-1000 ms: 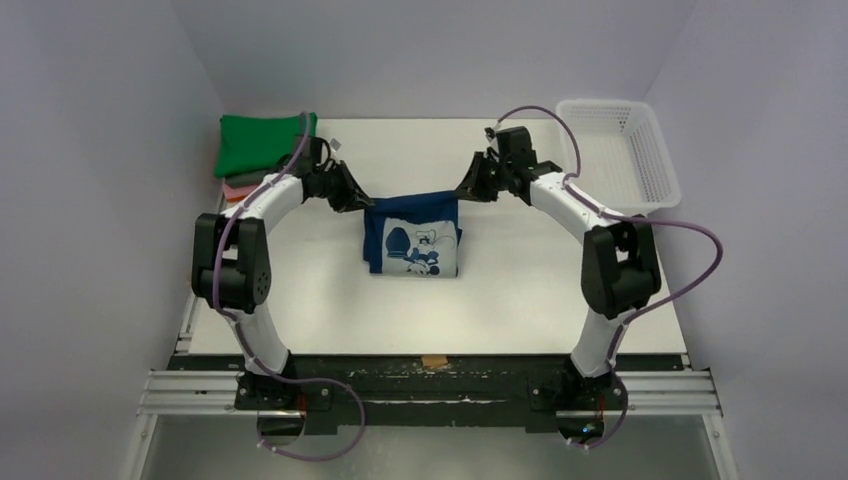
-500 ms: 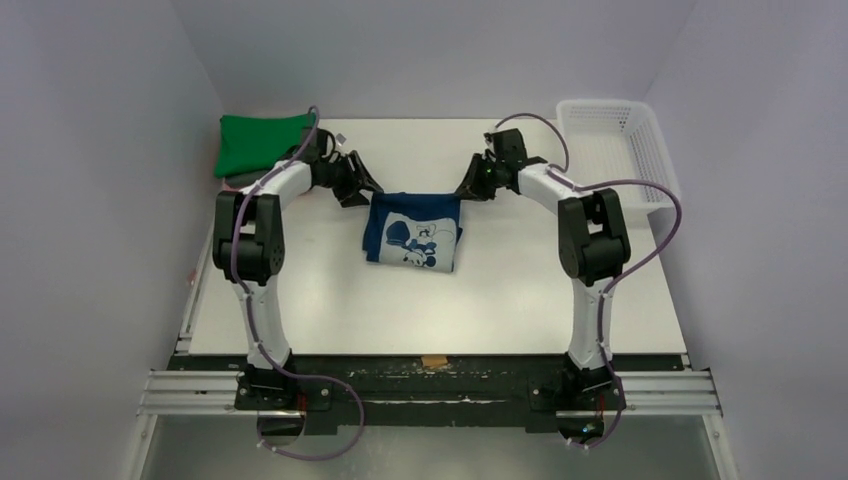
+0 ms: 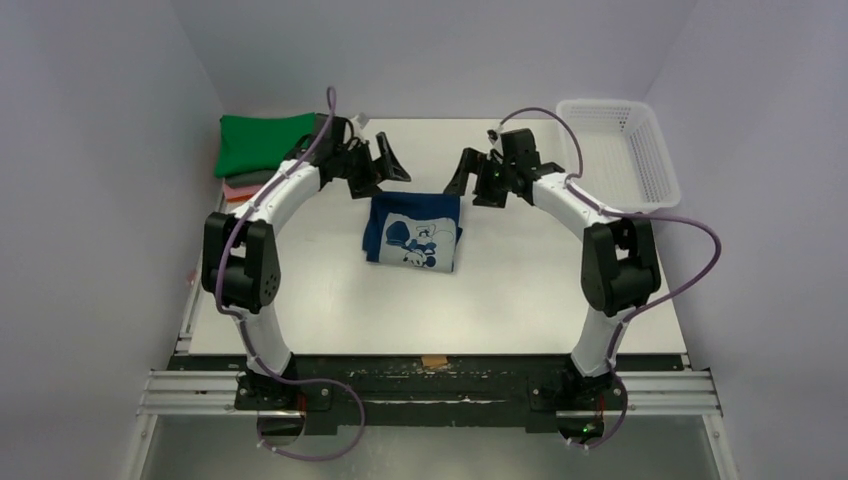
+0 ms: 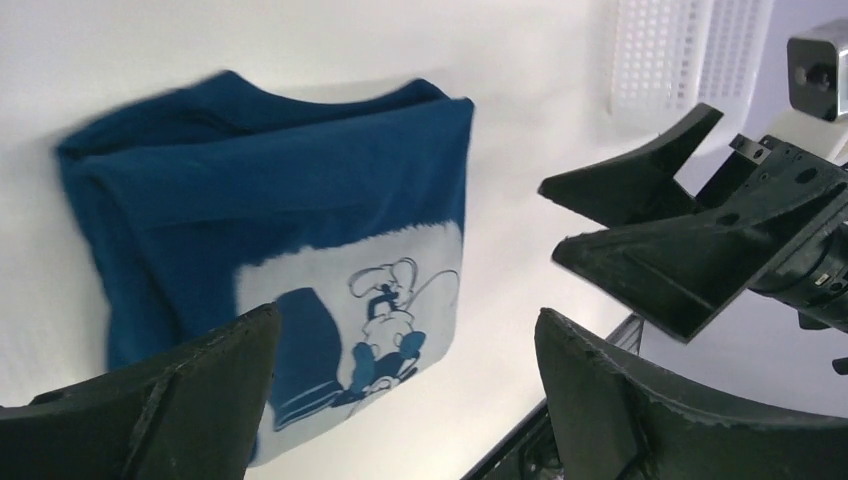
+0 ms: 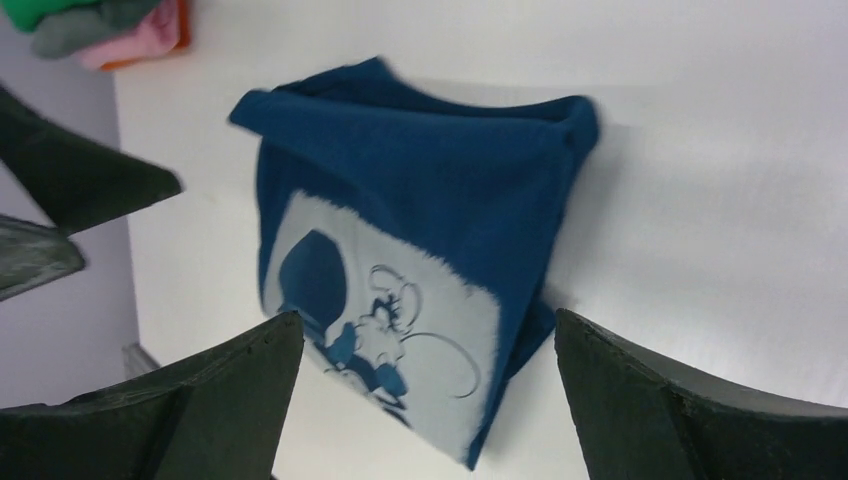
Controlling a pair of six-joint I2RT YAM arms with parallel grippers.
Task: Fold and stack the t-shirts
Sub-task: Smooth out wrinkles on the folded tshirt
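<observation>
The folded navy t-shirt (image 3: 413, 232) lies flat in the middle of the table, its white and light-blue print facing up. Both grippers hover just past its far edge. My left gripper (image 3: 385, 170) stands open above the far left corner, nothing between its fingers. Over the far right corner my right gripper (image 3: 468, 178) is open and empty too. In the left wrist view the navy t-shirt (image 4: 270, 190) lies beyond the spread left gripper (image 4: 408, 320). The right wrist view shows the same t-shirt (image 5: 420, 190) past the open right gripper (image 5: 428, 322). A folded green t-shirt (image 3: 262, 143) tops a stack with grey and pink-orange t-shirts (image 3: 243, 186).
A white mesh basket (image 3: 610, 103) stands at the back right corner of the table. The stack of folded t-shirts (image 5: 100, 25) sits at the back left, close to the left arm. White walls close in the table on three sides.
Both grippers were shut on the navy t-shirt's far corners; they have opened and let it go, and the left one has lifted back a little. The shirt's far edge now rests on the table.
</observation>
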